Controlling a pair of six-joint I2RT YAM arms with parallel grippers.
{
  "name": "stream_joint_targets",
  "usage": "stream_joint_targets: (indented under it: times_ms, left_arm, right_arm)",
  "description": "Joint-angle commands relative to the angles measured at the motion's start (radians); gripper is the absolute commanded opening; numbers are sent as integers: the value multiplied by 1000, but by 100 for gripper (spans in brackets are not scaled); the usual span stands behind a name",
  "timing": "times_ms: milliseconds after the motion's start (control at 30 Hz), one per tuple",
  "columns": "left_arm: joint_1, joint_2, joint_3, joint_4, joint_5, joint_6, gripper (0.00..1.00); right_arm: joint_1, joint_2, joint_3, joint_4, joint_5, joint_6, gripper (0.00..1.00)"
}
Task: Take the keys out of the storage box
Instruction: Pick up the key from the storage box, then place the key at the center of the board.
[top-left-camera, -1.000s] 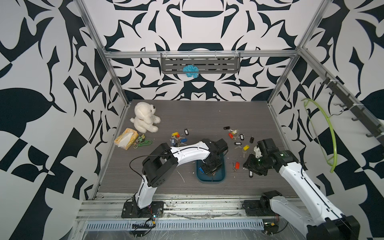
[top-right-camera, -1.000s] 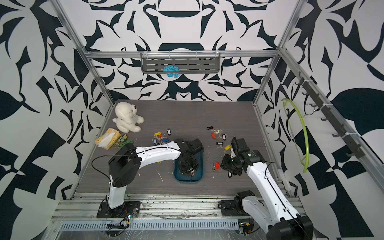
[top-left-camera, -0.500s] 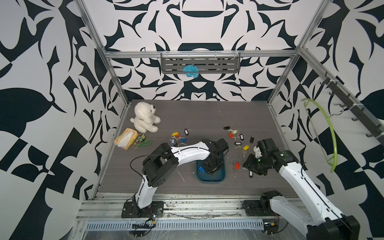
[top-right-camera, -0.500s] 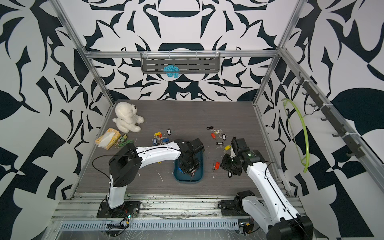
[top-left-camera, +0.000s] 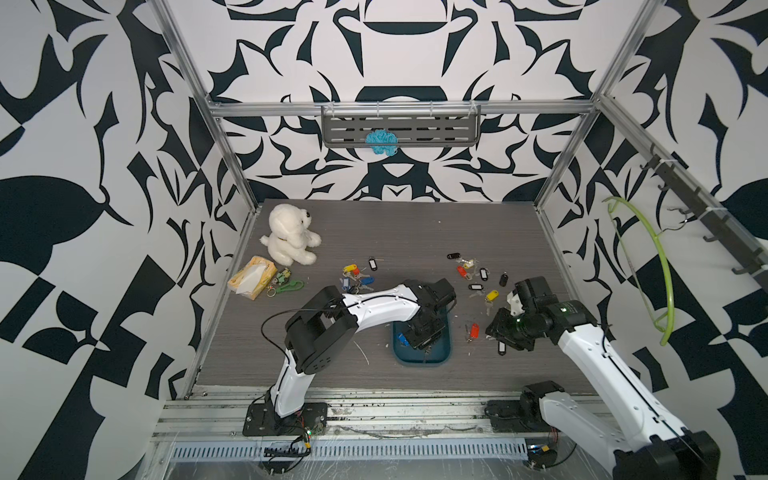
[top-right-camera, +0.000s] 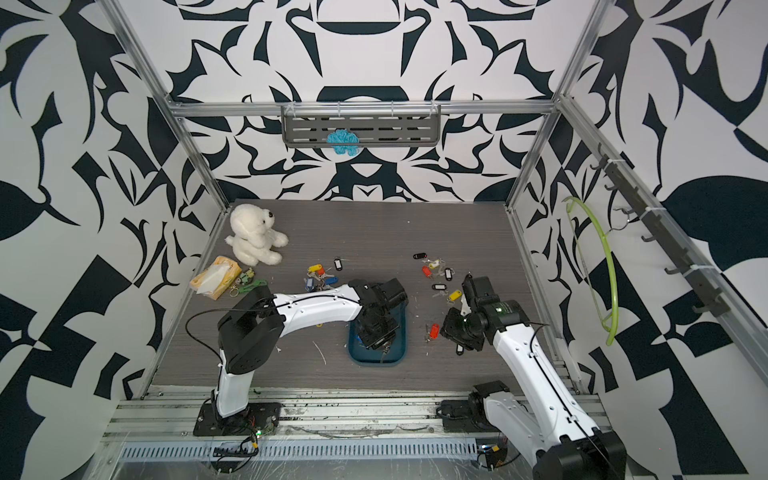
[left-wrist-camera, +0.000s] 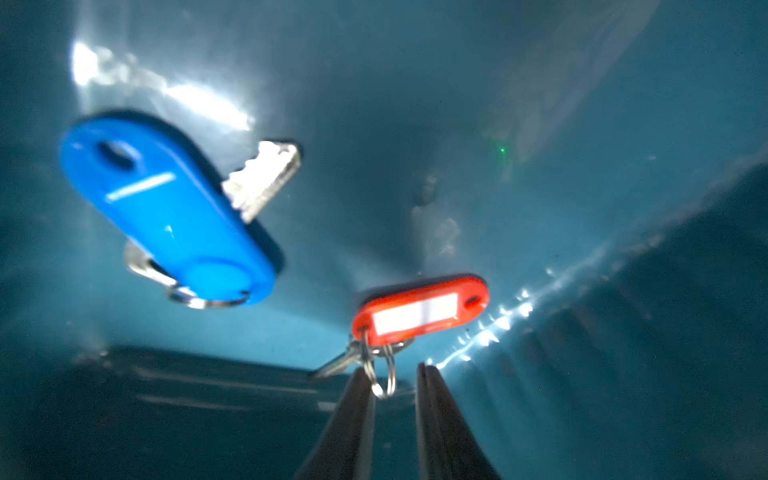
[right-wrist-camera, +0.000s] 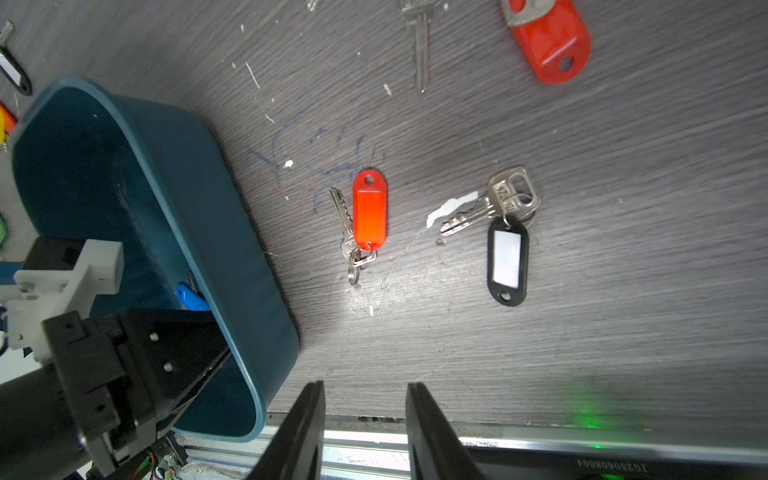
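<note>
right wrist: loose keys beside storage box

Both top views are bright, even and sharp, with only soft shadows under the arms on the bench. The left wrist view is dim and blurred: the blue-tagged key is out of focus, and white glare streaks the storage box floor. The right wrist view shows a bright pool of light around a red-tagged key, darkening toward the corners.

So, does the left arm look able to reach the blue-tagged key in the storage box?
Probably yes: the left gripper is inside the storage box, and the blue-tagged key lies uncovered there, apart from the red-tagged key.
</note>
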Motion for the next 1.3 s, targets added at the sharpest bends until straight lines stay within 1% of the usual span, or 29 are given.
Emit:
stream_joint_targets:
  times_ms: [0, 167, 233, 367, 433, 467, 633, 833, 933, 1033, 1067, 1167, 1267]
  left_arm:
    - [5, -12, -22, -30, 1, 5, 26]
    - [5, -11, -28, -29, -2, 9, 22]
    - [5, -9, -35, -24, 0, 11, 19]
    - [5, -19, -38, -27, -10, 17, 9]
    - [5, -25, -24, -46, -22, 33, 1]
    - [5, -29, -12, -61, -33, 44, 0]
    - [5, -69, 77, -147, -116, 119, 0]
    - [5, -149, 249, -301, -269, 239, 0]
    - [9, -202, 289, -374, -334, 260, 0]
    - [34, -283, 248, -409, -353, 258, 0]
    - [47, -317, 214, -416, -357, 256, 0]
    - [96, -422, 91, -444, -366, 256, 0]
    - [165, -532, -64, -454, -347, 260, 0]
  right_arm:
    - [-4, 2, -3, 4, -5, -12, 38]
    - [-4, -1, -1, 3, -5, -13, 38]
    - [-4, -4, -2, 1, -5, -13, 38]
    - [-4, -8, -3, 0, -4, -13, 38]
    - [-4, -8, -2, -1, -4, -14, 38]
    - [-5, -8, -2, 0, -4, -14, 38]
    - [-4, -8, -1, 0, 1, -13, 38]
    - [-4, 0, 3, -5, 4, -11, 38]
    - [-4, 9, 13, -10, 5, -12, 38]
    - [-4, 21, 39, -17, -30, -38, 38]
    - [-3, 28, 54, -13, -54, -54, 38]
    - [20, 55, 113, -30, -80, -85, 39]
    - [90, 98, 182, -48, -87, -92, 41]
